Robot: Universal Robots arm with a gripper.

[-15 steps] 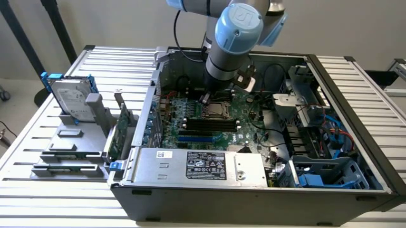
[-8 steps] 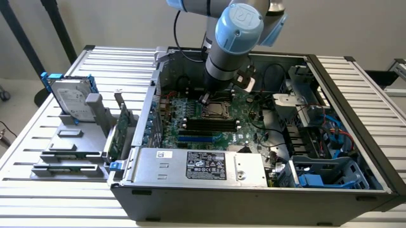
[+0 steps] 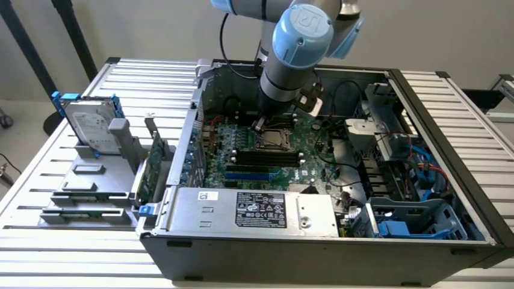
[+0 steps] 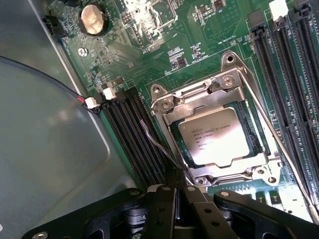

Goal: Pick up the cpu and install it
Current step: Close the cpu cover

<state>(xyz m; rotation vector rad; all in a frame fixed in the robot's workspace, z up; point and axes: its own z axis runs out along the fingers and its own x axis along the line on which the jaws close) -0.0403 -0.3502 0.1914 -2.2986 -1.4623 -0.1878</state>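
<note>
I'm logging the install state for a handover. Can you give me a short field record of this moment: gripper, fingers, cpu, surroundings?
gripper: low over the motherboard, beside the socket, inside the open computer case
fingers: shut; a grip on anything cannot be told
cpu: lying flat in the socket, metal frame around it
outside the case: hard drive and green card upright in a grey holder, at the exterior view's left

cpu [image 4: 214, 137]: seated in socket [image 4: 168, 106] | gripper [image 4: 176, 185]: closed, grip on anything cannot be told, beside socket

shiny metal cpu [image 4: 217, 137] (bare glossy metal socket frame [image 4: 199, 97])
</note>
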